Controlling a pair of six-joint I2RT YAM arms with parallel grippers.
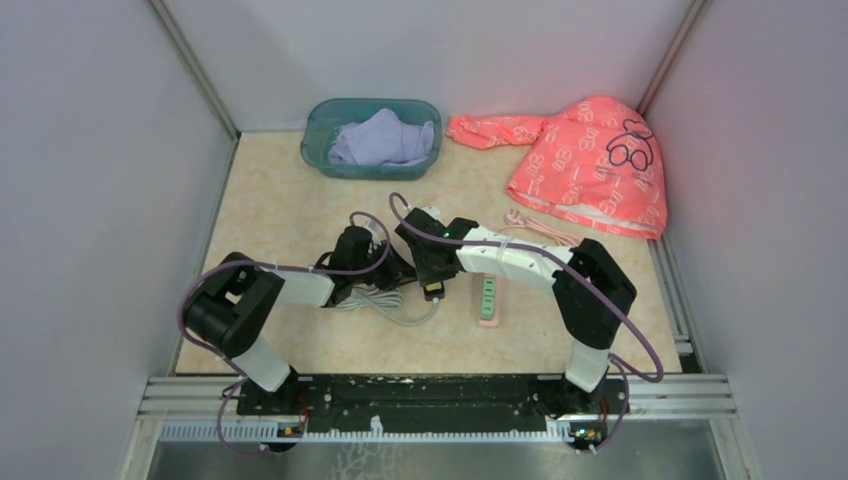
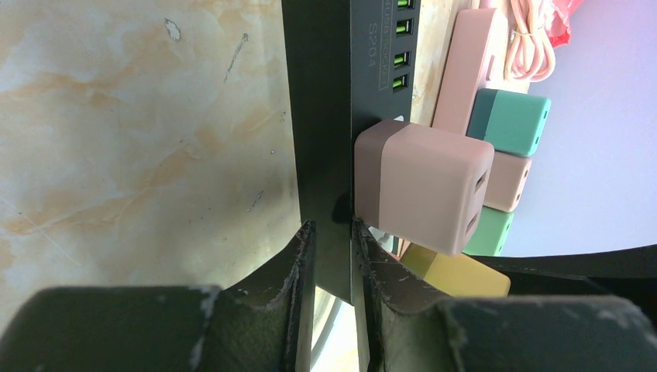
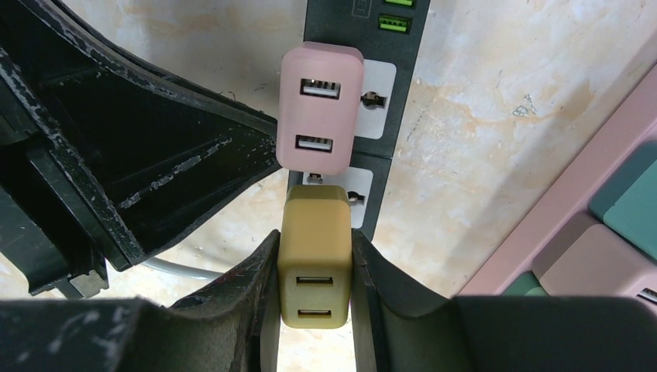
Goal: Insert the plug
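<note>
The right pincer (image 3: pixel 314 240) is clamped on both sides of a mustard-yellow cube-shaped charger plug (image 3: pixel 314 267), whose two USB ports face the wrist camera. The plug's far end meets the face of a long black plastic power strip (image 3: pixel 391 85). It is at the socket just beside a pale pink cube-shaped charger (image 3: pixel 321 108) that sits plugged into the strip. Whether the yellow plug's pins are fully home cannot be told.

The left pincer (image 2: pixel 333 230) is closed on the thin edge of the same black strip, near the pink charger.

Beside the black strip, a pink plastic power strip (image 2: pixel 469 70) lies on the beige marbled counter (image 2: pixel 116 155). A teal cube charger (image 2: pixel 515 120) is among those plugged along it, and a coiled pink cable (image 2: pixel 531 43) lies at its far end.

From above, a white cable (image 1: pixel 385 305) loops just beside the left arm. At the back of the counter stands a teal plastic basin (image 1: pixel 312 140) holding a lavender cloth (image 1: pixel 385 138). A coral-pink patterned garment (image 1: pixel 590 165) is spread out near the basin.
</note>
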